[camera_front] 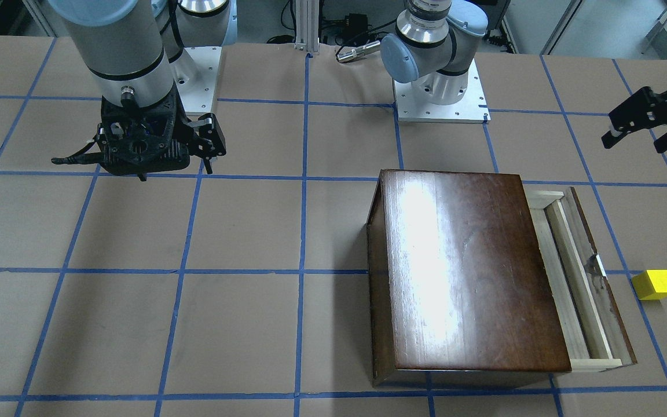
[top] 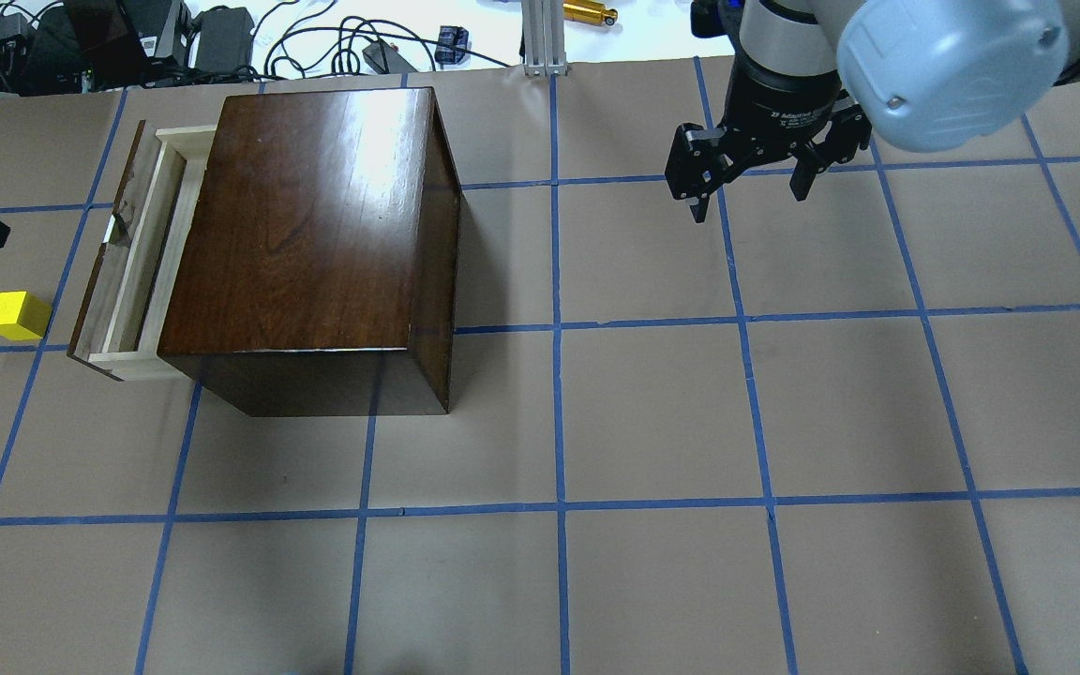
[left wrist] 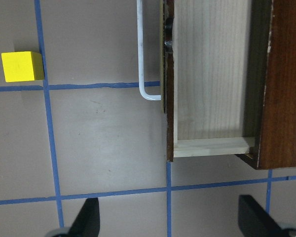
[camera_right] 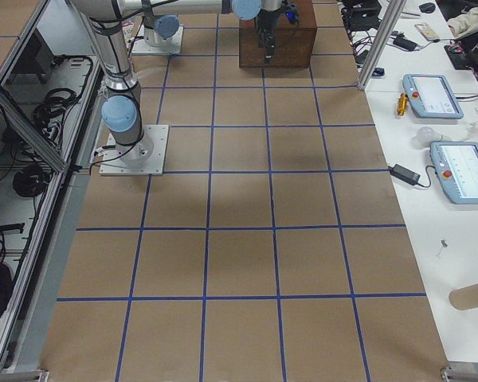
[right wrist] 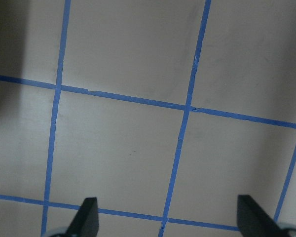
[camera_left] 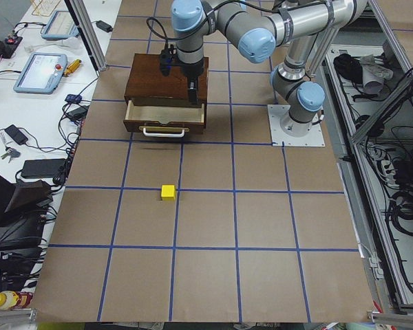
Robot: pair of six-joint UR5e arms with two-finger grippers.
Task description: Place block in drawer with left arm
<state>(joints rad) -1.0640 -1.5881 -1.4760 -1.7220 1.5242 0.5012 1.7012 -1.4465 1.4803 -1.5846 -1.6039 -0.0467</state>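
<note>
The small yellow block [camera_front: 654, 284] lies on the table, on a blue tape line, a short way out from the drawer front; it also shows in the overhead view [top: 16, 315] and the left wrist view [left wrist: 22, 66]. The drawer [camera_front: 571, 278] of the dark-brown wooden box [camera_front: 466, 272] is pulled open and its pale-wood tray [left wrist: 209, 74] is empty. My left gripper [camera_front: 634, 142] hangs open and empty, high above the table, apart from the drawer and the block. My right gripper [top: 748, 199] is open and empty, far off on the other half of the table.
The table is brown paper with a grid of blue tape lines. The two arm bases [camera_front: 440, 92] stand at the robot's edge. An aluminium post [top: 545, 37], cables and a gold cylinder [top: 590, 12] lie beyond the far edge. Teach pendants [camera_right: 434, 95] rest on a side bench.
</note>
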